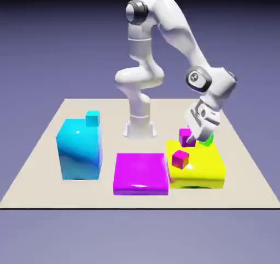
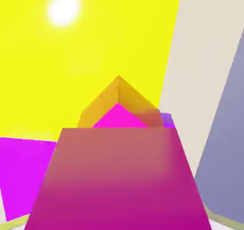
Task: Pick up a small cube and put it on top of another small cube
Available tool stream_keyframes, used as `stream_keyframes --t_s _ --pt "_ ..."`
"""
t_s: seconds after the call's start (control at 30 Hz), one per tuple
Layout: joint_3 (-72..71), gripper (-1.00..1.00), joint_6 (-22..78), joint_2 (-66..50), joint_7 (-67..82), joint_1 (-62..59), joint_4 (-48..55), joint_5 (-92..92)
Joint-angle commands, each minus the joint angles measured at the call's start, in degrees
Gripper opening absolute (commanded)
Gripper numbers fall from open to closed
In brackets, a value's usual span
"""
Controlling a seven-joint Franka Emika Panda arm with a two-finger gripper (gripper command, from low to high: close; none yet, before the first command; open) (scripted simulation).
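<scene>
Gripper point(image 1: 191, 136) is closing its fingers firmly on the plain magenta cube point(image 2: 118, 186); the cube is filling the space between the tips in the hand view. Hand is tilting, so the load is probably tilting too. Second cube, the orange-tinted one point(image 1: 180, 159), is lying ahead of the gripper and lower, toward the exterior view's left, by the near edge of the yellow block point(image 1: 205, 174). In the hand view its corner is pointing away from the held cube, so the faces are not lining up. Flat magenta block point(image 1: 141, 173) is sitting lower, beyond the second cube. Green object point(image 1: 206, 140) is showing just beside the fingers, partly hidden.

Judging the step: carrying to the stack. Best be keeping height while centring over the second cube, levelling the hand and turning the wrist until faces are matching. Then lowering slowly, releasing only once the cube is resting flat. Coming in tilted is risking nudging the lower cube off its spot.
</scene>
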State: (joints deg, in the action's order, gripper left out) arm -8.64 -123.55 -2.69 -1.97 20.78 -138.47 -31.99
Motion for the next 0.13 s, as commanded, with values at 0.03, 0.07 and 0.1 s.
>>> stream_keyframes --t_s 0.03,0.07,0.1 --pt "0.0 1.00 0.0 0.0 -0.1 0.7 0.0 -0.2" --pt "-0.5 1.00 2.4 1.4 0.9 1.1 1.2 1.2" --pt "-1.0 1.00 4.9 2.8 1.9 1.6 2.4 2.5"
